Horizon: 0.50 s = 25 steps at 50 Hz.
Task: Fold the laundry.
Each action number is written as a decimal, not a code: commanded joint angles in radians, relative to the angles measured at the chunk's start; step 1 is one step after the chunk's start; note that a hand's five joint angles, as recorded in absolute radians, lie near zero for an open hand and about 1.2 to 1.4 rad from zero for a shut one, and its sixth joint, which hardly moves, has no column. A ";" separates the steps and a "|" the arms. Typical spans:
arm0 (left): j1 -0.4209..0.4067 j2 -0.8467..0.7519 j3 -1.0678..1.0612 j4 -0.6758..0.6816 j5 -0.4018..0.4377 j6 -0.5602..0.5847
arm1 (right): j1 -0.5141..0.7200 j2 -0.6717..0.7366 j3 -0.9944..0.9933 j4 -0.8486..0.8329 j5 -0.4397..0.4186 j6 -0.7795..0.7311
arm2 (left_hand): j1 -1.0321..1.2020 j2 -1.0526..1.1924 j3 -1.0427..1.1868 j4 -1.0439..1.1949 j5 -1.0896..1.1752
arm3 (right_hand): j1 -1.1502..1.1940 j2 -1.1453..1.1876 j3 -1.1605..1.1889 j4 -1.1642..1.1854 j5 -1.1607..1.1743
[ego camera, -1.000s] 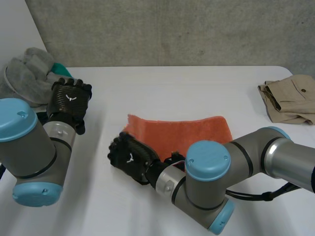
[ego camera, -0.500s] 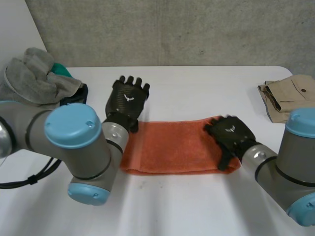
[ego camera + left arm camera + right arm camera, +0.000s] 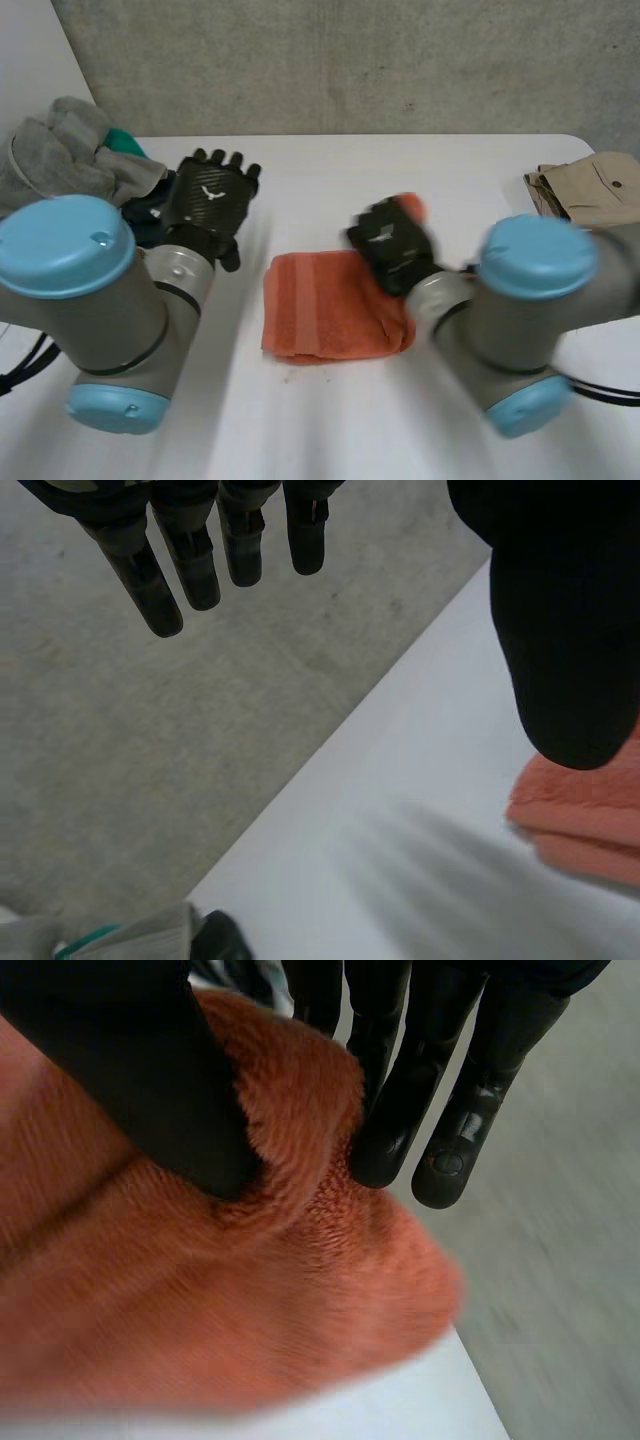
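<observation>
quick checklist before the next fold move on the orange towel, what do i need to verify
1. Right hand grips orange towel: ok, pinched between thumb and fingers.
2. Left hand free: ok, fingers straight, holding nothing, beside the towel.
3. Gripped end laid flat: not ok, bunched in the hand.
4. Towel edges aligned: cannot tell, the right hand covers the far corner.
5. Space around towel: ok, grey pile and khaki garment lie apart from it.

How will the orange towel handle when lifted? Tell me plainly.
Likely floppy: the orange towel bunches and droops where the right hand pinches it. Probably light, since one pinch holds a fold up. Its fuzzy pile should grip the fingers, not slip.
</observation>
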 commanded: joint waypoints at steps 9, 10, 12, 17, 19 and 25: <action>0.089 0.017 -0.042 0.002 0.001 -0.051 | 0.152 0.117 -0.135 0.011 -0.128 0.215 | -0.004 -0.022 -0.030 -0.021 -0.037 | -0.626 -0.985 -1.010 -1.017 -0.979; 0.089 0.016 -0.033 0.002 0.002 -0.056 | 0.139 0.073 -0.123 0.013 -0.100 0.310 | -0.004 -0.022 -0.030 -0.021 -0.037 | -0.626 -0.985 -1.010 -1.017 -0.979; 0.079 0.013 -0.013 0.007 0.004 -0.059 | 0.100 0.025 -0.103 0.016 -0.077 0.405 | -0.004 -0.022 -0.030 -0.021 -0.037 | -0.626 -0.985 -1.010 -1.017 -0.979; 0.034 -0.022 0.060 0.005 0.009 -0.086 | -0.067 -0.108 -0.022 0.060 -0.049 0.582 | -0.002 -0.019 -0.028 -0.018 -0.034 | -0.626 -0.985 -1.010 -1.017 -0.979; -0.019 -0.065 0.111 0.001 0.010 -0.123 | -0.093 -0.126 -0.020 0.108 -0.043 0.591 | 0.001 -0.016 -0.025 -0.015 -0.031 | -0.626 -0.985 -1.010 -1.017 -0.979; -0.121 -0.209 0.235 -0.054 0.010 -0.201 | -0.114 -0.072 -0.066 0.240 0.019 0.602 | 0.016 -0.001 -0.010 0.000 -0.016 | -0.626 -0.985 -1.010 -1.017 -0.979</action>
